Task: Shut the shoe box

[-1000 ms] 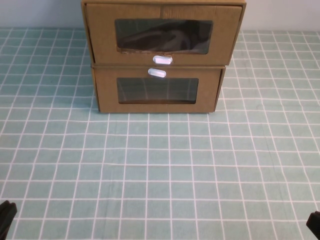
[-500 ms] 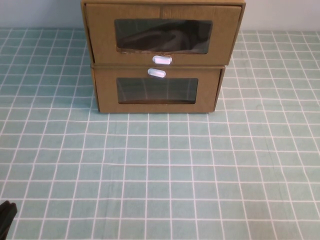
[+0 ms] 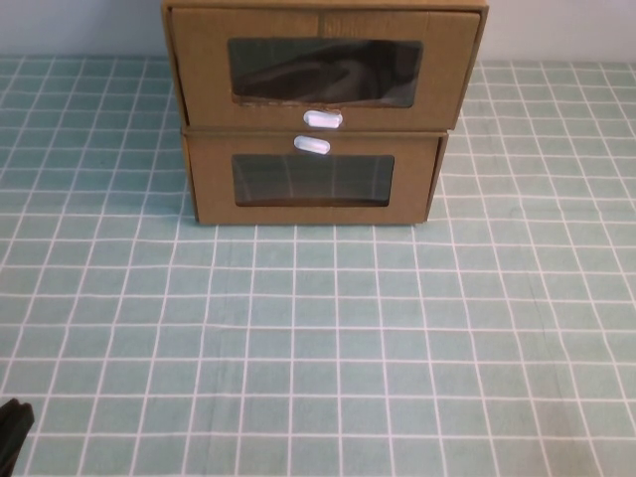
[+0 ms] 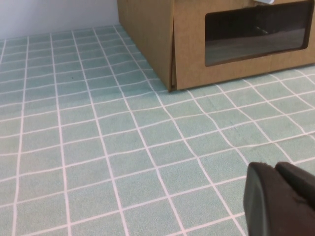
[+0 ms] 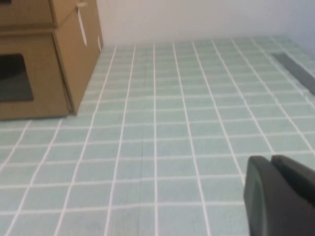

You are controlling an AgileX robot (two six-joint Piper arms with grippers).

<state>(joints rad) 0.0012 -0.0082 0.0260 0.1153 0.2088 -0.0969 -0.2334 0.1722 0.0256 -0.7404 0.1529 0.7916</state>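
Observation:
The shoe box (image 3: 324,68) is the upper of two stacked brown cardboard boxes at the far middle of the table. It has a clear window with a dark shape behind it, and a white tab (image 3: 322,119) below the window. Its front panel stands slightly forward of the lower box's front. A corner of it shows in the right wrist view (image 5: 74,12). My left gripper (image 4: 273,166) is shut and empty, low at the near left corner (image 3: 12,425), far from the box. My right gripper (image 5: 269,158) is shut and empty near the table's front right, outside the high view.
The lower cardboard box (image 3: 313,181) has its white tab (image 3: 311,145) above its window; it also shows in the left wrist view (image 4: 236,49) and the right wrist view (image 5: 34,83). A green checked cloth (image 3: 318,338) covers the table.
My right gripper's tip, at the bottom right edge of the high view a second ago, has left that view. The boxes have not moved.

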